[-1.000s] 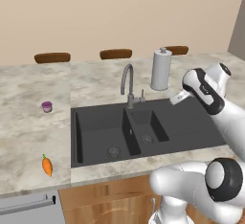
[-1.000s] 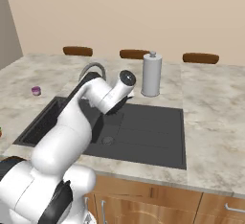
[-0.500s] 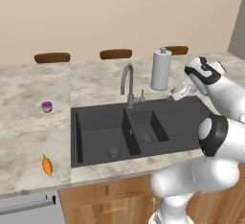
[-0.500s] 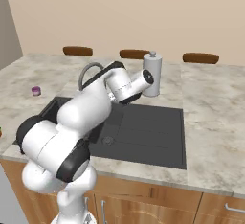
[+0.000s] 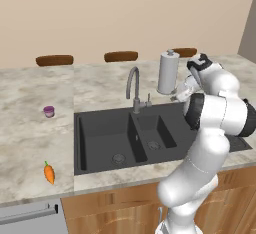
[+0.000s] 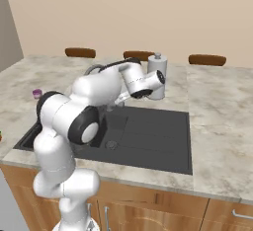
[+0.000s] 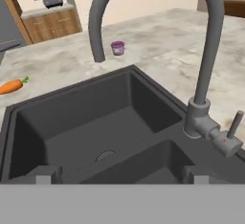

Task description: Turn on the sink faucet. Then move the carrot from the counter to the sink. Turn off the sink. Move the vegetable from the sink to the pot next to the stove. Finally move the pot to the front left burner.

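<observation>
Hand view, landmark = sink faucet (image 7: 206,74): gooseneck arcs across the top, base collar at right on the sink rim, small side lever (image 7: 234,122) upright just right of the base. No water visible from the spout. Gripper (image 7: 119,174) fingertips (image 7: 44,174) wide apart, nothing between them, hovering above the sink (image 7: 86,132), short of the faucet base and not touching the lever.

Left base view: faucet (image 5: 133,90) at the back edge of the sink (image 5: 100,138), between the two basins. Gripper (image 5: 180,94) to the right of the faucet, just in front of the paper-towel roll (image 5: 168,73), apart from the faucet. Carrot (image 5: 49,172) lying on the tabletop (image 5: 30,128) well left of the faucet and nearer the front edge, beyond the sink's left rim, green tuft pointing back. Purple cup (image 5: 48,111) on the tabletop left of the faucet, further back than the carrot, well apart from it.

Right base view: faucet (image 6: 94,68) mostly hidden behind the arm. Roll (image 6: 157,76) upright just right of the faucet, behind the sink (image 6: 148,136). Purple cup (image 6: 37,94) left of the faucet.

Hand view again: carrot (image 7: 12,85) far left of the faucet on the tabletop (image 7: 62,65), cup (image 7: 117,48) under the gooseneck arc, beyond the sink.
</observation>
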Controlling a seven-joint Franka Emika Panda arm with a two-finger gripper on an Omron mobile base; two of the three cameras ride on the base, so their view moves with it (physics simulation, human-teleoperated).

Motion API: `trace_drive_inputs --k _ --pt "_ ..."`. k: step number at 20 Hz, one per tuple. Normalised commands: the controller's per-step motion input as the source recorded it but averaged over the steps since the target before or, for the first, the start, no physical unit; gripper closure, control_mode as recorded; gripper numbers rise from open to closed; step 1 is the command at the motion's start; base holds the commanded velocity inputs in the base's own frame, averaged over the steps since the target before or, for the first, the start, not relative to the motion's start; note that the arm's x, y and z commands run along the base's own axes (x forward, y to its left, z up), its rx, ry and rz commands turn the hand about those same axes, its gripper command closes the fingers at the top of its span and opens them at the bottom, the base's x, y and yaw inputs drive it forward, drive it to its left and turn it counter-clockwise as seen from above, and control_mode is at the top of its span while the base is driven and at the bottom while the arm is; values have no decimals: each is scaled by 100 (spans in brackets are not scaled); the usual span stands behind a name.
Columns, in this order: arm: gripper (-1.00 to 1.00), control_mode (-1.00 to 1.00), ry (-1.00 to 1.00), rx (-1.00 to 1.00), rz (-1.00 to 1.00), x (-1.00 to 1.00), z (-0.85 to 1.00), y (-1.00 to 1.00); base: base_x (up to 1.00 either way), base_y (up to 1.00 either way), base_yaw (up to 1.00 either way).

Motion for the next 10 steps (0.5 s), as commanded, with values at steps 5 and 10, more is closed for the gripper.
trace_drive_inputs --k 5,10 --pt "-100 -100 -1 1 7 45 -30 5 0 0 0" --pt "-100 -100 -4 0 0 42 -25 13 0 0 0"
